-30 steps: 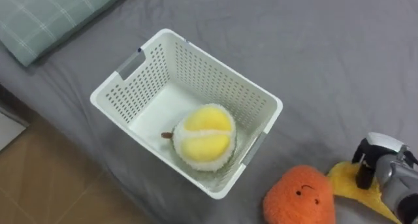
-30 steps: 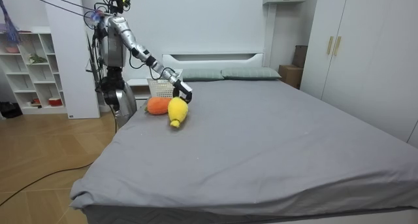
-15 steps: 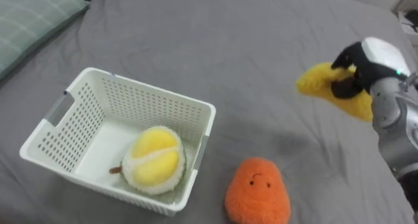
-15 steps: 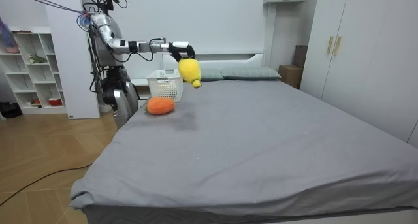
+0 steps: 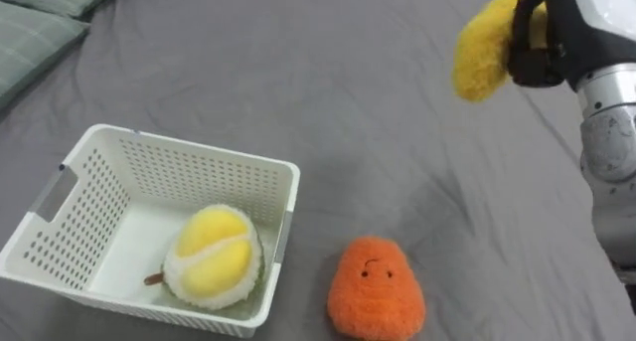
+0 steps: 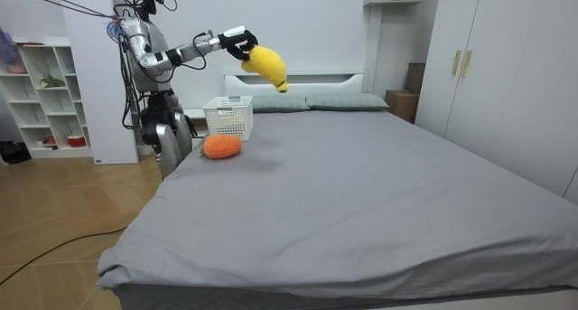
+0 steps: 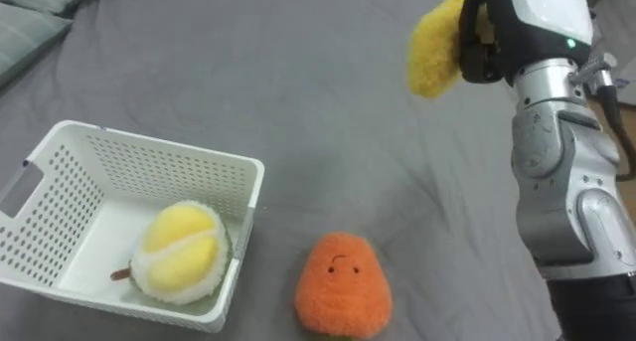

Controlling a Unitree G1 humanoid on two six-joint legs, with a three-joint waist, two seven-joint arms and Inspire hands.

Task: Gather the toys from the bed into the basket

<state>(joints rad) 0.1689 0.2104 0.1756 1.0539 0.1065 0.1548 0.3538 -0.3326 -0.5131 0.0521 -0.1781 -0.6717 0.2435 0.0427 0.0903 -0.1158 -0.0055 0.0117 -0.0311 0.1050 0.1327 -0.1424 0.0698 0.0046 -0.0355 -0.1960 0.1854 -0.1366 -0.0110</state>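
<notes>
- Curling round the yellow banana plush point(image 5: 483, 51), the dark fingers point(image 5: 533, 45) of the right hand point(image 5: 568, 31) clamp its upper end, and the rest of the toy juts out to the left of the hand.
- A second ago this hand was low on the grey bed point(image 5: 298, 73), at the banana plush where it lay just beside the orange plush toy point(image 5: 376, 293). Half a second ago the plush was already off the sheet, and now it is carried higher still.
- In the room view the banana plush point(image 6: 265, 66) hangs from the raised hand point(image 6: 237, 42), well above the mattress and higher than the white basket point(image 6: 228, 118).
- That basket point(image 5: 189, 148) sits on the near left of the bed with the durian plush point(image 5: 212, 257) inside it; its drift across the eye views is the camera's own, not a move of the basket.
- The orange toy lies untouched on the sheet, just right of the basket's near corner.
- For the task, I judge the pick-up done: the banana plush is secured and clear of the bed, and what it needs next is a swing left and down over the basket.
- After that, the orange toy is the one still to collect.
</notes>
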